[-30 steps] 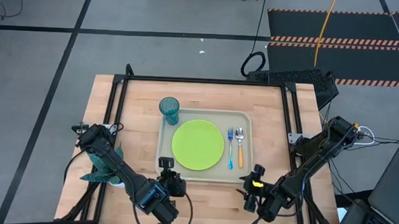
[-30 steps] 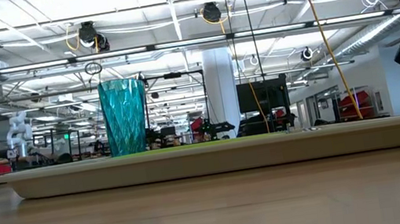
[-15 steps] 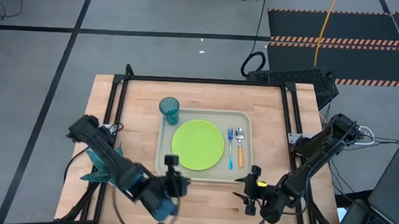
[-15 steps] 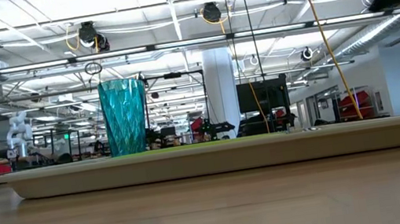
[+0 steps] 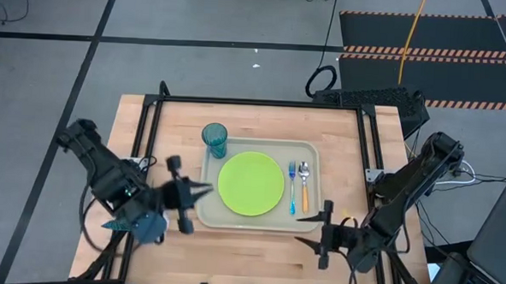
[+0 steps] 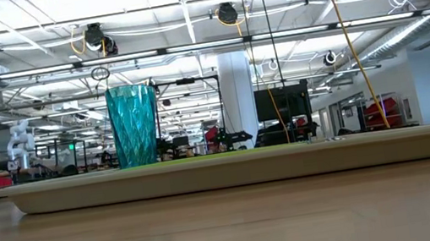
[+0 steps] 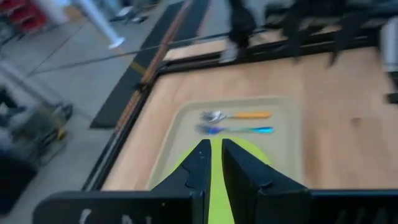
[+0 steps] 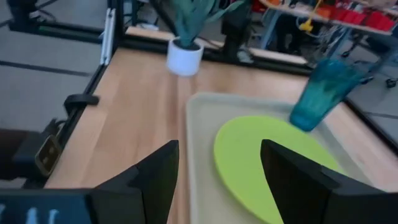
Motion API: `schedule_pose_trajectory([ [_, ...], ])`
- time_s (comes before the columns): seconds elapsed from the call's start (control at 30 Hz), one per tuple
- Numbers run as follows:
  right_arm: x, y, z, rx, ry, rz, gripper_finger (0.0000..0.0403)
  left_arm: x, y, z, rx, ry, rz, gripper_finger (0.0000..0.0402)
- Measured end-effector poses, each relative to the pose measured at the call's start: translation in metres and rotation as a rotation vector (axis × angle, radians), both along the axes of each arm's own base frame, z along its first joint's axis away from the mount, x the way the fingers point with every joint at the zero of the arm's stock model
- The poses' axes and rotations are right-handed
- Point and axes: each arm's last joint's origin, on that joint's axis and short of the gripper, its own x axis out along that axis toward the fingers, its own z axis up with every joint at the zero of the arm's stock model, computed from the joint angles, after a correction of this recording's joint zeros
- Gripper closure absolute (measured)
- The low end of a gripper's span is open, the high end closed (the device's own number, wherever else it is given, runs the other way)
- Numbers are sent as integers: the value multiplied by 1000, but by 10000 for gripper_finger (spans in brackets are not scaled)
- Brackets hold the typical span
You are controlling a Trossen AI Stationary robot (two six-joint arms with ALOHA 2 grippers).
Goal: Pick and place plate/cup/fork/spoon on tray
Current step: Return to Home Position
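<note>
The beige tray (image 5: 314, 158) lies mid-table. On it are the lime-green plate (image 5: 251, 184), the teal cup (image 5: 215, 139) standing in its far-left corner, the blue-handled fork (image 5: 292, 193) and the orange-handled spoon (image 5: 305, 194) side by side on its right part. My left gripper (image 5: 205, 190) hovers at the tray's left rim, pointing right, its fingers nearly together and empty (image 7: 212, 146). My right gripper (image 5: 311, 230) is open and empty off the tray's near-right corner, pointing left (image 8: 217, 163). The low view shows the cup (image 6: 134, 124) and the tray (image 6: 239, 170), but no gripper.
A teal leafy plant in a white pot (image 8: 185, 55) stands near the table's left edge, partly under my left arm (image 5: 130, 220). A black frame (image 5: 255, 103) runs around the tabletop. Bare wood lies between the tray and the near edge (image 5: 248, 253).
My left gripper has swung from in front of the tray's near edge toward the table's left and turned to point right at the tray. My right gripper has turned to point toward the table's left. The things on the tray have kept still.
</note>
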Motion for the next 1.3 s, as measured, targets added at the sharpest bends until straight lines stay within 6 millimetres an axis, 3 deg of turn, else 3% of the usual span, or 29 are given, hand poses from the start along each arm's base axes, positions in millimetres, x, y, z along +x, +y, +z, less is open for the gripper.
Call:
schedule_pose_trajectory([
  [0.17, 3, -10, 10, -6, -25, -10, 184, -22, 34, -49, -90, -64, 55, 360],
  [0.33, 13, -16, 8, 32, 11, 23, 184, -41, 68, -90, -234, -211, -143, 360],
  [0.53, 17, -26, -7, 43, 47, -14, 184, -68, 108, -126, -321, -360, -249, 360],
  [0.7, 22, -37, -15, 23, 66, -58, 184, -81, 125, -154, -359, -369, -258, 360],
  [0.9, 31, -53, -17, -62, 47, -78, 201, -88, 134, -168, -336, -353, -221, 360],
  [1.07, 18, -67, -6, -80, -22, -60, 241, -99, 137, -170, -287, -310, -230, 360],
  [1.17, 1, -79, 1, -68, -70, -48, 286, -107, 140, -168, -262, -323, -235, 360],
  [1.3, -22, -100, 1, -9, -129, 34, 376, -120, 144, -169, -244, -312, -211, 360],
])
